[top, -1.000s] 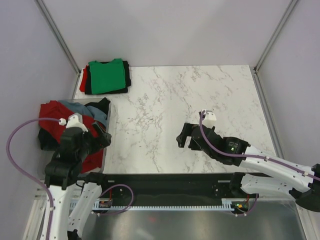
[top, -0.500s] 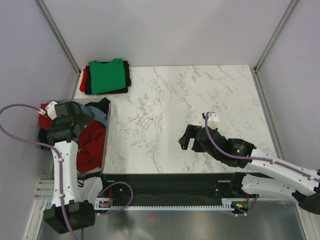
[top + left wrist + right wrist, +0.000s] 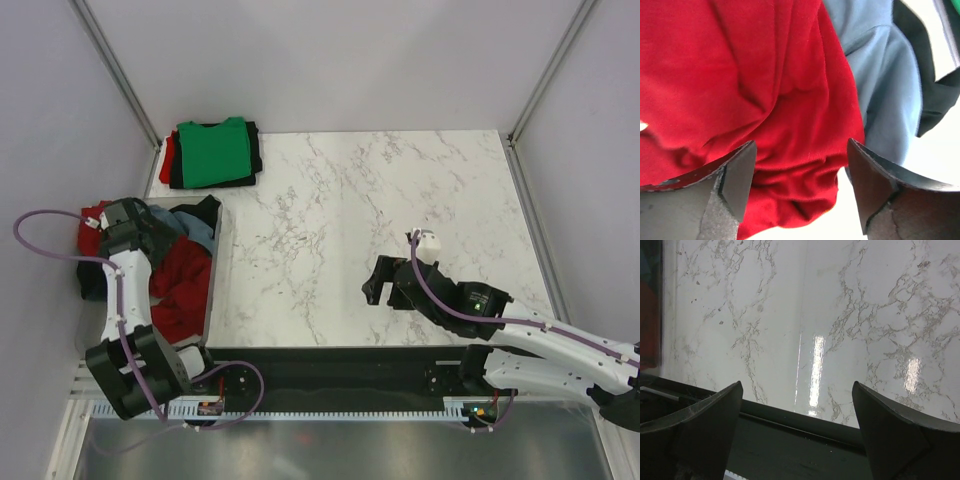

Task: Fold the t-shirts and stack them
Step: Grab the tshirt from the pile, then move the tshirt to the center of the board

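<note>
Here, left claw (image 3: 799,167) (jaws apart) over crumpled dark red t-shirt (image 3: 740,75).

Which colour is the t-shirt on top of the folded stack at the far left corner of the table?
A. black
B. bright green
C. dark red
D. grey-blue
B: the bright green t-shirt lies uppermost, with only edges of a black t-shirt and a red t-shirt showing beneath it.
</note>
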Action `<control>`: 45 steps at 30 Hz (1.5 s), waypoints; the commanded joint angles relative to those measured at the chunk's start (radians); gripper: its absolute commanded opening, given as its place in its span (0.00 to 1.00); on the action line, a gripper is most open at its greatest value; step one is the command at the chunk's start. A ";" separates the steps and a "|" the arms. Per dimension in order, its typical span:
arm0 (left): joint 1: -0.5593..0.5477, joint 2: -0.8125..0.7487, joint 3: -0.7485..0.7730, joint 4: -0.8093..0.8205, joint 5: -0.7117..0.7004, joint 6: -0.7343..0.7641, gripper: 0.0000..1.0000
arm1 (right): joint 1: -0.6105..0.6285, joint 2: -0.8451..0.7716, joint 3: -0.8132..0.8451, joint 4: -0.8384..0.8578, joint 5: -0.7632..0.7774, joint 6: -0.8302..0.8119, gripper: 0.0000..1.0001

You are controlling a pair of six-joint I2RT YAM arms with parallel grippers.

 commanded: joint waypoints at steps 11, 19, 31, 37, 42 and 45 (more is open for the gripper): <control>0.006 0.047 0.060 0.073 0.139 0.056 0.02 | 0.000 -0.036 -0.031 -0.021 0.015 0.025 0.98; 0.004 -0.090 0.294 -0.027 0.186 -0.029 0.02 | 0.000 -0.042 -0.028 -0.027 0.012 0.034 0.98; -0.383 -0.059 0.776 0.094 0.258 -0.297 0.02 | 0.000 -0.073 0.124 -0.134 0.136 0.025 0.98; -0.609 0.053 1.002 0.085 0.315 -0.289 0.02 | 0.000 -0.142 0.208 -0.245 0.256 0.039 0.98; -0.776 0.113 1.030 0.059 0.315 -0.278 0.02 | 0.000 -0.194 0.294 -0.361 0.358 0.047 0.98; -0.889 0.165 1.042 0.008 0.262 -0.246 0.02 | 0.000 -0.215 0.369 -0.433 0.420 0.047 0.98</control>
